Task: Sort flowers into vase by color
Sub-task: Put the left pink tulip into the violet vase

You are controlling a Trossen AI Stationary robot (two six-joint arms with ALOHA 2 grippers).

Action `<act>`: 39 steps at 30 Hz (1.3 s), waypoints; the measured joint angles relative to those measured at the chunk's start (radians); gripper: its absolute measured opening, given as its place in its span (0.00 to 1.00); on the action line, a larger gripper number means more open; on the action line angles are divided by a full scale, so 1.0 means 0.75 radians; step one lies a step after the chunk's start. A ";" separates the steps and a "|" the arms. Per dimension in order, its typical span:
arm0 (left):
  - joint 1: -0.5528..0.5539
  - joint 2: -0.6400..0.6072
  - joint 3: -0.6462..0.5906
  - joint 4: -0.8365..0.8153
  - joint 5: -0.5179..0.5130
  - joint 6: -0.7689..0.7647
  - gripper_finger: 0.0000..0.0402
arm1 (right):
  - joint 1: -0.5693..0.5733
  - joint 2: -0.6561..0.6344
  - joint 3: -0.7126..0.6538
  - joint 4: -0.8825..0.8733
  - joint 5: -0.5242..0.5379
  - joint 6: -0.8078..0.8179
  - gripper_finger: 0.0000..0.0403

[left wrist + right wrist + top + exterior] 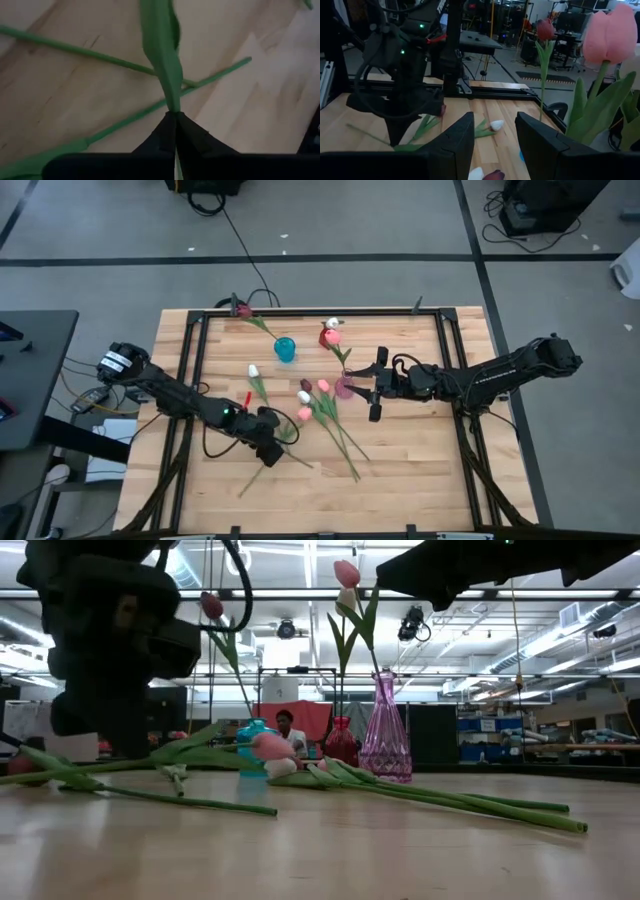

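In the lower middle of the high view the left claw (272, 448) is pinched tight on a green tulip stem (167, 85) lying on the table (420, 480). Mid-frame, several flowers (322, 415) lie loose, unsorted. The right claw (375, 388), fingers apart and empty, waits beside the pink vase (344, 388). Farther up, the blue vase (285, 348) and red vase (328, 337) each hold a tulip: sorting looks barely begun.

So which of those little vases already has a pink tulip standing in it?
The clear pink vase, right beside the right gripper. A pink tulip stands upright in it. The blue vase holds a dark maroon one, and the red vase stands farther back.
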 joint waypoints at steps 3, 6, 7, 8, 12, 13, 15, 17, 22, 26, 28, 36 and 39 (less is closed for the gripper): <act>0.000 0.000 0.001 -0.038 0.004 -0.048 0.09 | 0.000 0.000 0.000 0.000 0.000 0.000 0.39; 0.006 0.000 0.001 -0.105 0.005 -0.075 0.18 | 0.000 0.000 0.000 0.000 0.000 0.000 0.39; 0.006 0.000 0.001 -0.124 0.004 -0.082 0.21 | 0.000 0.000 0.000 0.000 0.000 -0.001 0.39; 0.006 0.000 0.001 -0.131 0.005 -0.082 0.23 | 0.000 0.000 0.000 0.000 0.000 -0.001 0.39; 0.006 0.000 0.001 -0.097 0.005 -0.082 0.30 | 0.000 0.000 0.000 0.000 0.000 -0.001 0.39; 0.006 0.000 0.001 -0.084 0.005 -0.082 0.30 | 0.000 0.000 0.000 0.000 0.000 -0.002 0.39; 0.006 0.000 0.002 -0.067 0.005 -0.082 0.31 | 0.000 0.000 0.000 0.000 -0.001 -0.002 0.39; 0.006 0.000 0.002 -0.062 0.005 -0.083 0.31 | 0.000 0.000 0.000 0.000 0.000 -0.002 0.39; 0.006 0.010 0.002 -0.061 0.006 -0.095 0.30 | 0.000 0.000 0.000 0.001 -0.001 -0.004 0.39; 0.006 0.040 0.003 -0.070 0.016 -0.096 0.30 | 0.000 0.000 0.000 0.002 -0.001 -0.005 0.39; 0.006 0.061 0.003 -0.072 0.035 -0.094 0.30 | 0.000 0.000 0.000 0.001 -0.001 -0.005 0.39; 0.006 0.108 0.008 -0.069 0.053 -0.081 0.30 | 0.000 0.000 0.000 0.001 -0.001 -0.005 0.39; 0.006 0.108 0.007 -0.070 0.043 -0.076 0.27 | 0.000 0.000 0.000 0.001 -0.001 -0.005 0.39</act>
